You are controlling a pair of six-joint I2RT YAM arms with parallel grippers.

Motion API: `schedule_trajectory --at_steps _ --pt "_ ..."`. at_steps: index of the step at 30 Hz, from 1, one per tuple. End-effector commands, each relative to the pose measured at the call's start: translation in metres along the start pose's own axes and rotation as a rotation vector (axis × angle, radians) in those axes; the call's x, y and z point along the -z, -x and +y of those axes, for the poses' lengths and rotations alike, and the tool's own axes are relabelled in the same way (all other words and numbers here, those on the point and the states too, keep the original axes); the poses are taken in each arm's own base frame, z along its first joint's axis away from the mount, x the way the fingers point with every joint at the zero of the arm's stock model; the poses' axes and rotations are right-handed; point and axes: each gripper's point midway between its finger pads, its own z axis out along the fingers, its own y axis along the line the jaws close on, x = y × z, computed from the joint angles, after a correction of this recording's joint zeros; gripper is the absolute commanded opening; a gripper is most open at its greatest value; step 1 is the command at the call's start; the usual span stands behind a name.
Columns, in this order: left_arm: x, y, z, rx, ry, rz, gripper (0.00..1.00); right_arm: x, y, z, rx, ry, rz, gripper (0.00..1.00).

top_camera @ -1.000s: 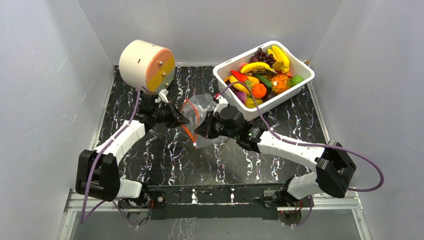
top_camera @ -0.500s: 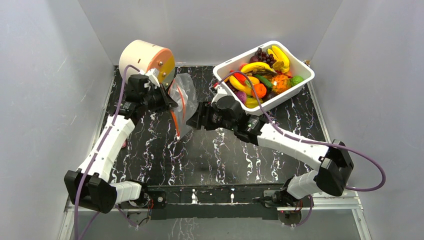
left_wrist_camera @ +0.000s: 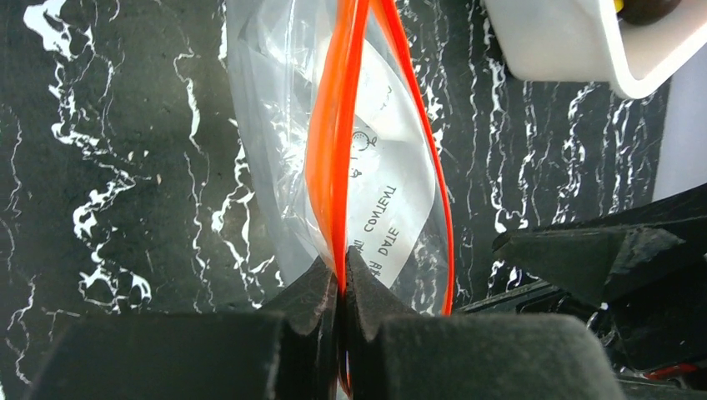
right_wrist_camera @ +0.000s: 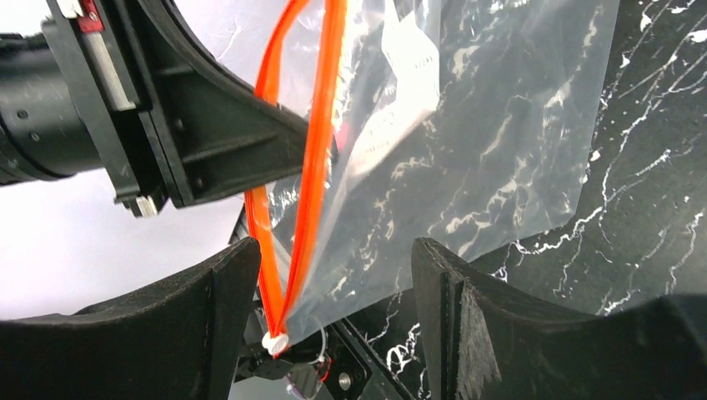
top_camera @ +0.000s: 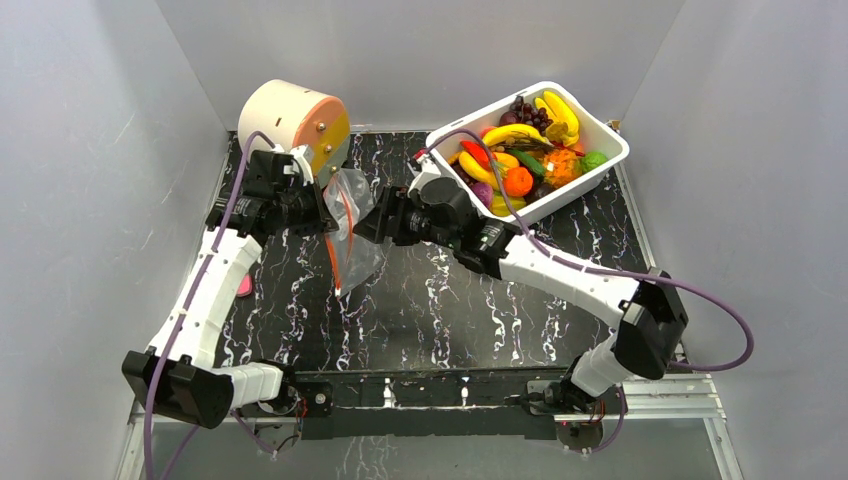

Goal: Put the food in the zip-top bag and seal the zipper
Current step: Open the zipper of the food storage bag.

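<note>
The clear zip-top bag (top_camera: 352,232) hangs above the black marble table from my left gripper (top_camera: 326,213). In the left wrist view that gripper (left_wrist_camera: 342,279) is shut on one side of the orange-red zipper (left_wrist_camera: 333,150), and the bag's mouth gapes a little. My right gripper (top_camera: 366,229) stands open just right of the bag. In the right wrist view the gripper (right_wrist_camera: 333,258) shows the zipper (right_wrist_camera: 321,125) and its white slider (right_wrist_camera: 273,342) by the left finger. The food (top_camera: 520,160) lies heaped in the white tub (top_camera: 610,160).
A cream cylinder with an orange-pink face (top_camera: 293,128) stands at the back left, right behind my left gripper. A small pink thing (top_camera: 245,287) lies by the left arm. Grey walls close in the table on three sides.
My right gripper has opened and let go of the bag. The left gripper has carried the bag up and back toward the cylinder, and the right gripper followed it to the left.
</note>
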Motion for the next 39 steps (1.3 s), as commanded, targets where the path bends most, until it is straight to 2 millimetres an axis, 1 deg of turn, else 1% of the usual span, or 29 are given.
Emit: schedule_trajectory --at_steps 1,8,10,12,13,14,15,16,17,19,20,22,25,29,31,34,36,39 --pt "0.008 -0.006 0.001 -0.033 0.017 0.038 0.0 -0.008 0.032 0.032 -0.003 0.089 -0.084 0.65" --pt "0.002 -0.01 -0.001 -0.031 -0.013 0.056 0.0 -0.034 0.025 0.025 -0.009 0.046 -0.046 0.62" --pt "-0.001 -0.012 -0.003 -0.031 -0.025 0.07 0.0 -0.043 0.023 0.017 0.013 -0.003 -0.029 0.61" --pt "-0.002 -0.014 -0.006 -0.035 -0.046 0.079 0.0 -0.048 0.022 0.001 0.043 -0.104 -0.018 0.57" --pt "-0.002 -0.014 -0.007 -0.036 -0.054 0.083 0.0 -0.049 0.025 -0.012 0.072 -0.171 -0.032 0.51" --pt "-0.002 -0.015 -0.008 -0.038 -0.058 0.086 0.0 -0.047 0.029 -0.023 0.098 -0.226 -0.052 0.48" --pt "-0.001 -0.014 -0.008 -0.04 -0.057 0.085 0.0 -0.044 0.033 -0.034 0.119 -0.284 -0.074 0.35" --pt "0.0 -0.015 -0.007 -0.042 -0.051 0.088 0.0 -0.04 0.039 -0.045 0.145 -0.337 -0.108 0.24" --pt "0.001 -0.015 -0.004 -0.047 -0.038 0.088 0.0 -0.034 0.045 -0.056 0.169 -0.394 -0.142 0.16" --pt "0.003 -0.014 0.005 -0.056 0.019 0.086 0.0 -0.021 0.054 -0.071 0.204 -0.473 -0.195 0.01" --pt "0.004 -0.012 0.01 -0.061 0.052 0.083 0.0 -0.016 0.054 -0.08 0.216 -0.502 -0.202 0.0" --pt "0.008 -0.008 0.019 -0.073 0.106 0.073 0.0 -0.012 0.052 -0.086 0.223 -0.52 -0.204 0.0" --pt "0.01 -0.002 0.023 -0.08 0.142 0.059 0.0 -0.013 0.042 -0.088 0.21 -0.499 -0.179 0.0" --pt "0.013 0.007 0.016 -0.078 0.122 0.034 0.05 -0.018 0.031 -0.085 0.171 -0.451 -0.162 0.0" --pt "0.015 0.009 0.005 -0.077 0.064 0.021 0.11 -0.018 0.032 -0.078 0.148 -0.407 -0.176 0.0" --pt "0.016 0.007 -0.021 -0.075 -0.084 0.023 0.26 -0.014 0.036 -0.056 0.11 -0.282 -0.221 0.0" --pt "0.015 0.006 -0.033 -0.064 -0.156 0.02 0.31 -0.011 0.041 -0.041 0.079 -0.205 -0.248 0.0" --pt "0.012 0.0 -0.046 -0.044 -0.249 0.03 0.38 -0.008 0.041 -0.032 0.056 -0.163 -0.251 0.0"
